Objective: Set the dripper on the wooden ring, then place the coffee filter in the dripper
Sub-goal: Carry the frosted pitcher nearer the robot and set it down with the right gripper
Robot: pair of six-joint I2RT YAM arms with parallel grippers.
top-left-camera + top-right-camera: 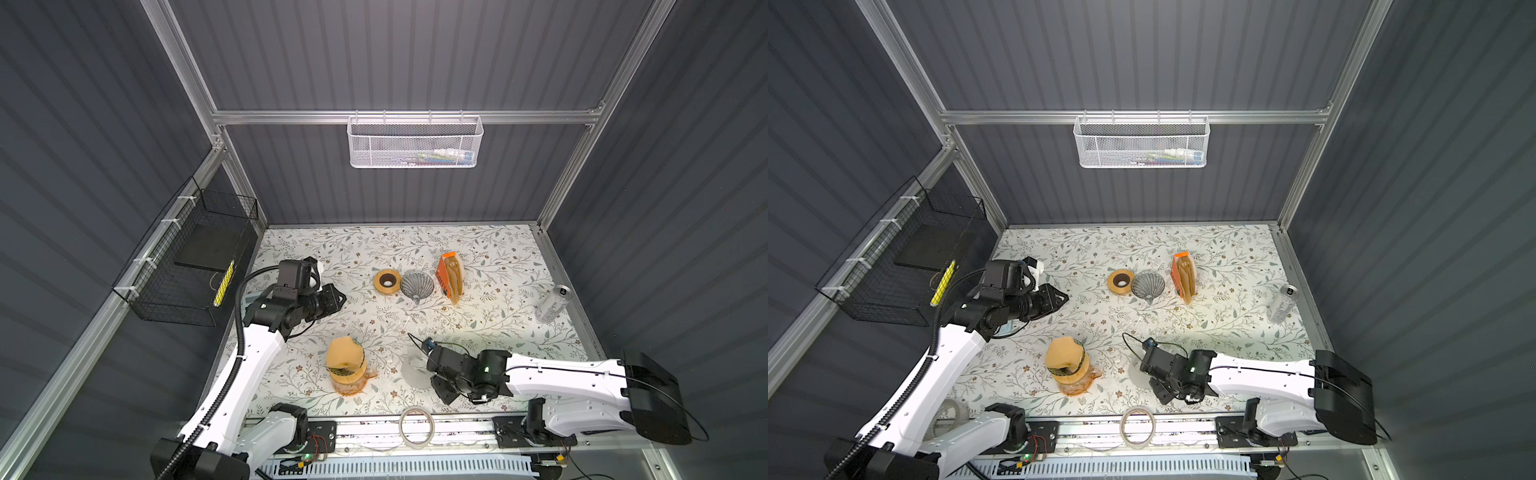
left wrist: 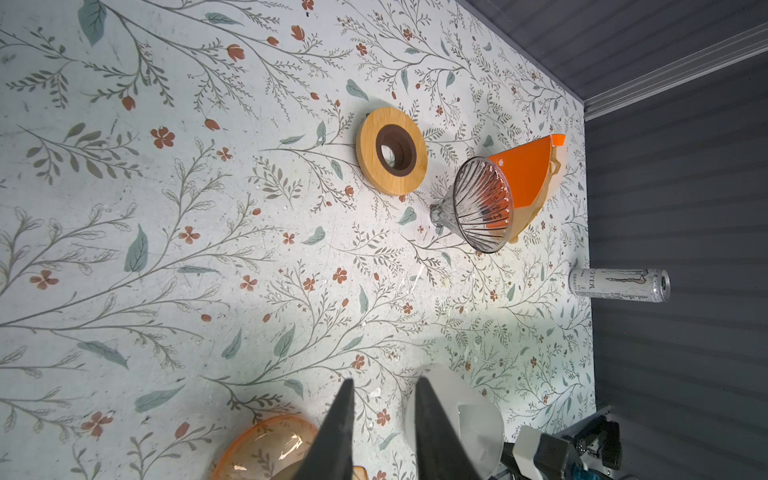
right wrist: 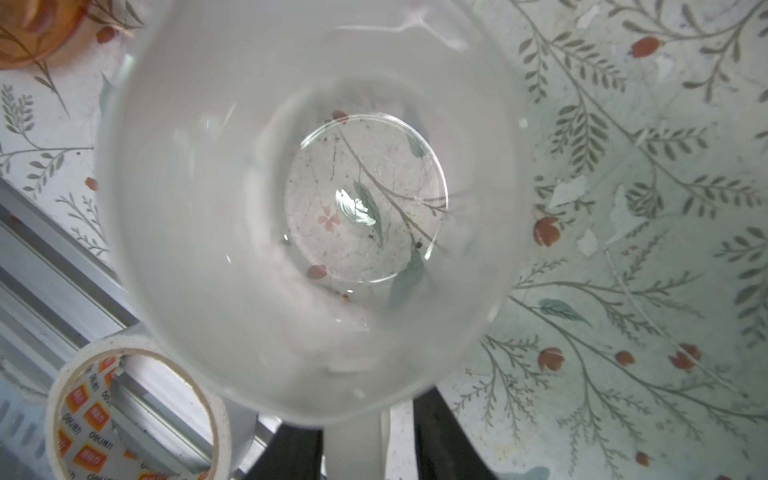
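Behind tipped dripper (image 1: 417, 284), coffee filters (image 1: 454, 275), ahead of left gripper (image 2: 384, 384) (apart, empty); right gripper (image 3: 363, 432) astride jug handle (image 3: 355, 459), grip unclear.

The left arm (image 1: 257, 353) climbs from its base at the near left, elbow bent. The left gripper (image 1: 340, 297) points slantwise down toward the middle. Its fingers (image 2: 338, 428) stand a little apart, with nothing between them. The right arm (image 1: 561, 374) comes in low from the near right and stretches leftward, with its wrist (image 1: 486, 370) tipped down. The right gripper (image 3: 365, 432) aims downward, and its fingers (image 3: 440, 440) are parted rather than pressed together.
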